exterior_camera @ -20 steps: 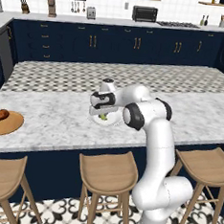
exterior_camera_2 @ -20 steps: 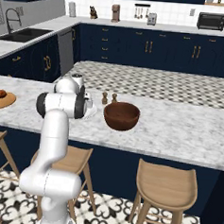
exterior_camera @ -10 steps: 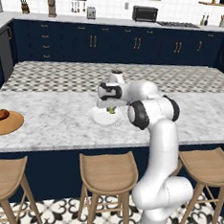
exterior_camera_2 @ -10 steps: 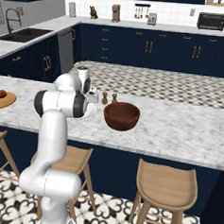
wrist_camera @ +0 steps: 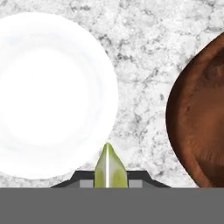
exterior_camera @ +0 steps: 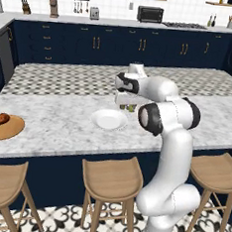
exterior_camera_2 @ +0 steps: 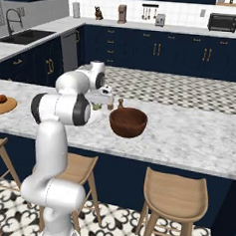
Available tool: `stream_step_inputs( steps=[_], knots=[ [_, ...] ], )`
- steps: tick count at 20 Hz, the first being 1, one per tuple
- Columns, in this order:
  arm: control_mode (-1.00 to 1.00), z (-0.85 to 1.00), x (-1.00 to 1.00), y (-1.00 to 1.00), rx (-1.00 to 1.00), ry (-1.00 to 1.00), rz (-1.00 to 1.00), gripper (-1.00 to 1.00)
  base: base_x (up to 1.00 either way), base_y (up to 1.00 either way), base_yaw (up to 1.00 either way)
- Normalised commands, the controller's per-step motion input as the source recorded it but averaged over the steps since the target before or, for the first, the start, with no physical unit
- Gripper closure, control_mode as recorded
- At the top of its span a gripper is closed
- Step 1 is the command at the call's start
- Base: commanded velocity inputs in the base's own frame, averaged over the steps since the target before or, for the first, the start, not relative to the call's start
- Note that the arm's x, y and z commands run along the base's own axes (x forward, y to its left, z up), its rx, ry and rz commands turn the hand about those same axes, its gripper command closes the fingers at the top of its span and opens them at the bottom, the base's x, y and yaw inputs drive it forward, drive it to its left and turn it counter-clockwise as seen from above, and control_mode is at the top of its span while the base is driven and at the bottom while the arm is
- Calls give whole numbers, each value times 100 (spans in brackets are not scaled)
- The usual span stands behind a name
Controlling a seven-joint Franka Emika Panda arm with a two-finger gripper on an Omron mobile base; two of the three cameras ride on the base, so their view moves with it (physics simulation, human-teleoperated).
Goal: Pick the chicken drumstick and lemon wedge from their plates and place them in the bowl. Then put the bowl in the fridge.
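My gripper [exterior_camera: 128, 107] is shut on the lemon wedge [wrist_camera: 108, 168], a small yellow-green piece held above the marble counter between the white plate [wrist_camera: 48, 94] and the bowl [wrist_camera: 199, 118]. The white plate [exterior_camera: 109, 119] lies bare just left of the gripper. The dark reddish-brown wooden bowl [exterior_camera_2: 128, 121] stands right of the gripper, and the lemon wedge [exterior_camera_2: 96, 107] hangs a little left of its rim. The chicken drumstick [exterior_camera: 0, 121] rests on the tan wooden plate [exterior_camera: 6, 130] at the counter's far left. The fridge is out of view.
Two small salt and pepper shakers [exterior_camera_2: 116, 103] stand just behind the bowl. Wooden stools [exterior_camera: 111, 178] line the near side of the island. Navy cabinets and a back counter with appliances [exterior_camera: 150, 14] lie beyond.
My gripper has carried the lemon wedge up off the white plate and rightward towards the bowl. The plate now lies bare.
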Motion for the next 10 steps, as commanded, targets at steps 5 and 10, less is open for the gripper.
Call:
stream_step_inputs(
  steps=[5, 10],
  knots=[
    [-100, 14, -42, -84, -2, 13, -21, 100, 0, 0, 0],
    [-100, 0, 0, -78, -3, 0, -11, 100, 0, 0, 0]
  ],
)
